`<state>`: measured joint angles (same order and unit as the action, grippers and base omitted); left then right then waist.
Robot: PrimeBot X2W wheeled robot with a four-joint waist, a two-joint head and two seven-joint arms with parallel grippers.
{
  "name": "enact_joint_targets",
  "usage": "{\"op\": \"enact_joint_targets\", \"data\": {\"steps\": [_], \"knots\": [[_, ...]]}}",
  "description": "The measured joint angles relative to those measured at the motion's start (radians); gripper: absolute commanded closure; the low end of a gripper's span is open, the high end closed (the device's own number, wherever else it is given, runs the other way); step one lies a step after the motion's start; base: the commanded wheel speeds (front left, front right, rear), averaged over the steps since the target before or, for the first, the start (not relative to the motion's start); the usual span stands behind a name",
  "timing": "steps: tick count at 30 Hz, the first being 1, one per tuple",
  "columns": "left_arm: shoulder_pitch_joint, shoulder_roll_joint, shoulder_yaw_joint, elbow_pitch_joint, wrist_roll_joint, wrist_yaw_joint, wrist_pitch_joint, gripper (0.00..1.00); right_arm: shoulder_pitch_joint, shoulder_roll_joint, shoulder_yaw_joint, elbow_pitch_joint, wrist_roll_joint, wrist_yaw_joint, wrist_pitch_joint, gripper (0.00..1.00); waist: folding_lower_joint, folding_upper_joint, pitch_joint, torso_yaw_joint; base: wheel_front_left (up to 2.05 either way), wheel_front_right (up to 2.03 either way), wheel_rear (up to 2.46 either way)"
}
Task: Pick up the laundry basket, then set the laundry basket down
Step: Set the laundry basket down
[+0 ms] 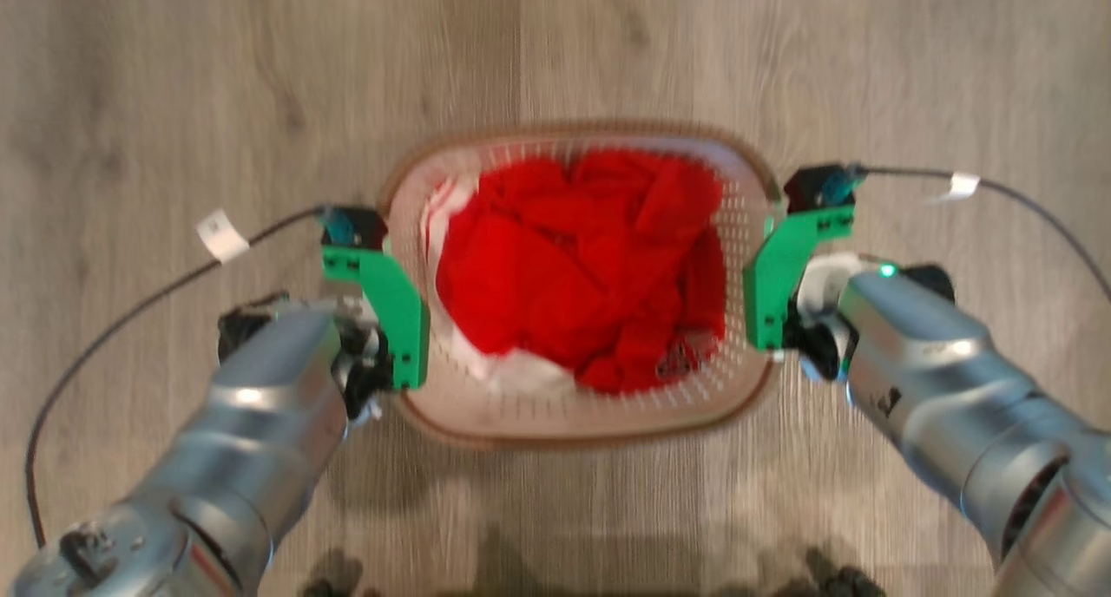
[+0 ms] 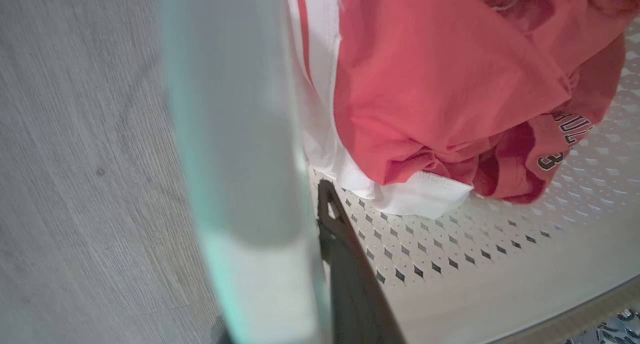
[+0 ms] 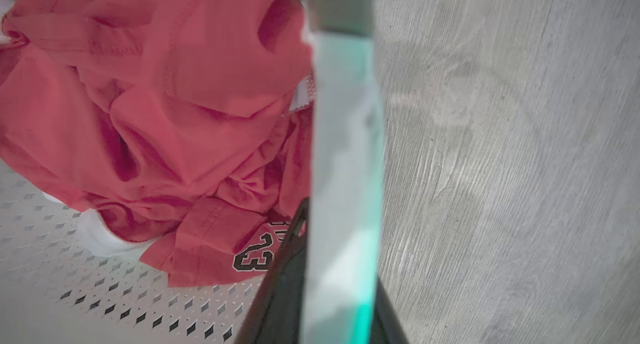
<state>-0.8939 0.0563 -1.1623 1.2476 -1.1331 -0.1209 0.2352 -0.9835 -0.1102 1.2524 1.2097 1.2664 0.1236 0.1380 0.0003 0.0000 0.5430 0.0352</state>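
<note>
Evidently the set-down is in hand: the basket (image 1: 538,406) (full of red clothes (image 1: 581,267)) is at the middle of the floor (image 1: 156,94). The left gripper (image 1: 386,354) and right gripper (image 1: 777,315) each pinch a side wall, one finger inside. Next, I judge, both must come down evenly, or it tips.

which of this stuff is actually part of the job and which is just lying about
Part of the job: laundry basket, left gripper, right gripper.

Just there: red clothes and white cloth inside the basket, cables, wooden floor.
</note>
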Motion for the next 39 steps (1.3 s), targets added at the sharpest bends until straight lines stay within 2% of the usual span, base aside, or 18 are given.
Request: {"op": "enact_joint_targets", "data": {"steps": [8,16,39], "knots": [[-0.059,0.001,-0.019,-0.01,0.006,0.009,-0.072,1.0,-0.06,-0.001,-0.012,0.016,0.0,0.0,-0.065,1.0,-0.0001,0.0,0.167,-0.001,0.0,0.0,0.0],[-0.101,0.001,-0.038,-0.023,0.023,0.043,-0.162,1.0,-0.1,0.001,-0.013,0.036,-0.016,0.0,-0.141,1.0,-0.0002,0.0002,0.278,-0.004,0.0,0.0,0.0],[-0.118,0.002,-0.085,-0.035,-0.007,0.061,-0.166,1.0,-0.123,0.01,-0.008,0.066,-0.026,0.0,-0.168,1.0,-0.0005,0.0002,0.352,0.004,0.0,0.0,0.0]]}}
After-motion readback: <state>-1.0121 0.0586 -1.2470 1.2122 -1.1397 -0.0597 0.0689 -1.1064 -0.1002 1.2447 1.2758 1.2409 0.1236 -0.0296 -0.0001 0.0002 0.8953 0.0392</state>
